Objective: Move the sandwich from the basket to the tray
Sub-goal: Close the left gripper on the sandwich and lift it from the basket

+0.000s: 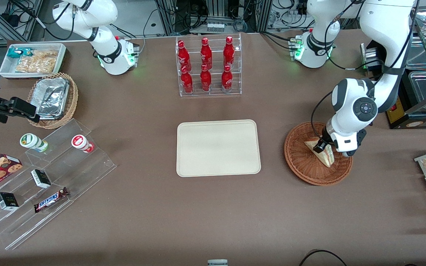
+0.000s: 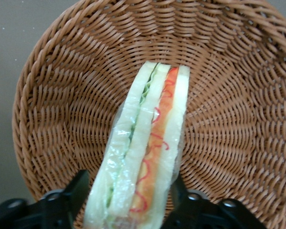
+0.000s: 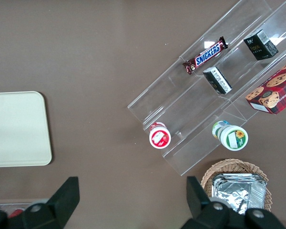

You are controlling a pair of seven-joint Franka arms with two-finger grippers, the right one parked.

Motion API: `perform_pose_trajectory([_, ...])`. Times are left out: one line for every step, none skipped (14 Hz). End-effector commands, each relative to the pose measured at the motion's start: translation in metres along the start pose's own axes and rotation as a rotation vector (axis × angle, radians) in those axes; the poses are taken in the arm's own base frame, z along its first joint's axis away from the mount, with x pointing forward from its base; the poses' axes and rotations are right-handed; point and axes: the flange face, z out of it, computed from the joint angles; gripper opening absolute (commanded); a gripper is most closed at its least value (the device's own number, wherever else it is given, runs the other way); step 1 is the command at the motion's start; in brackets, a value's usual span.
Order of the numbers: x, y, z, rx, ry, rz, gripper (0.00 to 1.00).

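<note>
1. We've got the gripper (image 2: 128, 200) down in the basket (image 1: 301, 166), fingers (image 2: 74, 191) closing on the sandwich (image 2: 145, 143), one per bread face
2. Sandwich's long axis runs straight out from the wrist
3. Tray (image 1: 218, 147) lies beside basket, toward parked arm; lift first imo

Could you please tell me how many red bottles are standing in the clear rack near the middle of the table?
6: three on the rack's upper tier and three on the lower. None seems hidden. The end effector is at the basket.
</note>
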Motion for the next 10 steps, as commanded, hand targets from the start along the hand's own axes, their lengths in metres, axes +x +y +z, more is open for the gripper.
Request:
perform_pose_trajectory([0.006, 0.007, -0.008, -0.013, 0.011, -0.014, 0.15])
perform_pose_trajectory([0.008, 0.010, -0.017, -0.013, 0.013, -0.011, 0.15])
perform_pose_trajectory([0.010, 0.014, -0.026, -0.008, 0.013, -0.008, 0.15])
perform_pose_trajectory([0.009, 0.021, -0.041, 0.006, 0.009, 0.000, 0.15])
perform_pose_trajectory([0.006, 0.029, -0.056, 0.030, 0.000, 0.014, 0.15])
perform_pose_trajectory([-0.004, 0.043, -0.074, 0.052, -0.008, 0.040, 0.15])
perform_pose_trajectory([-0.018, 0.061, -0.091, 0.064, -0.011, 0.073, 0.15])
perform_pose_trajectory([-0.027, 0.077, -0.101, 0.074, -0.015, 0.096, 0.15])
perform_pose_trajectory([-0.041, 0.092, -0.106, 0.083, -0.016, 0.129, 0.15])
perform_pose_trajectory([-0.062, 0.107, -0.107, 0.092, -0.016, 0.177, 0.15])
